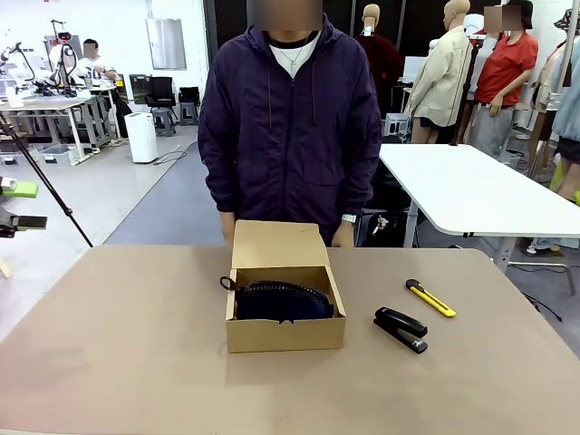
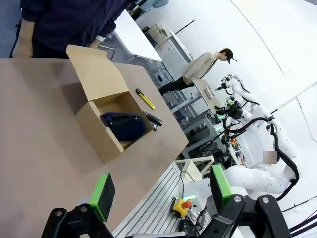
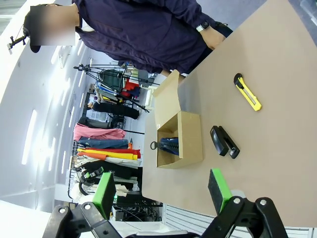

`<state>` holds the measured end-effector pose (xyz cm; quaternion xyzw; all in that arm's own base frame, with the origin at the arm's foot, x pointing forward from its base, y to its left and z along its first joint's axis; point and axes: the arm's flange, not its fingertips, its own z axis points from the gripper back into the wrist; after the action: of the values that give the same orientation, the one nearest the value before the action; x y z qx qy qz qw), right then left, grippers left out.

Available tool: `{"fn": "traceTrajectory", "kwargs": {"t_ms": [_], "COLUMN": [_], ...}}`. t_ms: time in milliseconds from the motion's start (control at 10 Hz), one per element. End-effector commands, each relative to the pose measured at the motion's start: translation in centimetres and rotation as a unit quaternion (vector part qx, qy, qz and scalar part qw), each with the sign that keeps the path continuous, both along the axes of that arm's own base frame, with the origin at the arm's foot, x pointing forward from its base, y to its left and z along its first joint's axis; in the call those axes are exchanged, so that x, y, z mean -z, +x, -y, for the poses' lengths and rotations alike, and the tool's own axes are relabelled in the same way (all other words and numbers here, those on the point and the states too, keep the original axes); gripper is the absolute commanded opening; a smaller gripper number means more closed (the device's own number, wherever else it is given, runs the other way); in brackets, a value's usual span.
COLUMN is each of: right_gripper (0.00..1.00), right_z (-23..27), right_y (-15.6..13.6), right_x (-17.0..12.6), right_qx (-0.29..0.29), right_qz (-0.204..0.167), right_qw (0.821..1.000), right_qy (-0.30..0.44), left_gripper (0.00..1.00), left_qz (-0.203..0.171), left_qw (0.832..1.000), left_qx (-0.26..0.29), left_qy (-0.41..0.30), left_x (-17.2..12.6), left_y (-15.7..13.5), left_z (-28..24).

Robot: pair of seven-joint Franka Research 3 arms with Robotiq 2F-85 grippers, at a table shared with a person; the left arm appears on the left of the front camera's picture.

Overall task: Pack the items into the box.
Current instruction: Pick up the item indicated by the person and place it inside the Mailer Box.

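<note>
Bare table [image 1: 136, 344] surrounds the stapler [image 1: 401, 329] and knife [image 1: 430, 298]; the box [image 1: 285, 333] gapes upward, flap [image 1: 276, 243] raised behind.

The box [image 1: 285, 333] is plain brown cardboard; the pouch [image 1: 281, 301] in it is dark navy, ribbed. Right of it, the stapler [image 1: 401, 329] is black, the utility knife [image 1: 430, 298] yellow and black. The table [image 1: 136, 362] is tan, the person's jacket [image 1: 290, 136] dark purple. The left gripper [image 2: 161, 191] and right gripper [image 3: 162, 191] are black with green pads [image 2: 103, 196]

The front view faces the box [image 1: 285, 333] squarely from close by, across the table [image 1: 118, 362], with the person [image 1: 290, 127] just behind the box. Both wrist views look nearly level across the table, rolled: the left from the box's left, the right from its right. All three share the box.
</note>
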<state>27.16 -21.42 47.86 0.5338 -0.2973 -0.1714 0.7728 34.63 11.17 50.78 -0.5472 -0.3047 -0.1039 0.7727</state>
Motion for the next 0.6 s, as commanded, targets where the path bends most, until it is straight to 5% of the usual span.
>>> {"fn": "traceTrajectory", "kwargs": {"t_ms": [0, 500], "right_gripper": [1.0, 1.0], "right_z": [-0.1, -0.1], "right_y": [0.24, 0.24], "right_x": [-0.15, -0.15], "right_qx": [0.002, 0.002], "right_qz": [0.018, 0.018], "right_qw": [1.0, 1.0], "right_qy": [0.007, 0.007], "left_gripper": [1.0, 1.0], "left_qz": [-0.007, -0.007], "left_qw": [1.0, 1.0], "left_qx": [0.008, 0.008], "left_qy": [0.0, 0.0], "left_x": [-0.21, -0.21], "left_y": [-0.28, -0.28], "left_z": [-0.55, -0.55]}}
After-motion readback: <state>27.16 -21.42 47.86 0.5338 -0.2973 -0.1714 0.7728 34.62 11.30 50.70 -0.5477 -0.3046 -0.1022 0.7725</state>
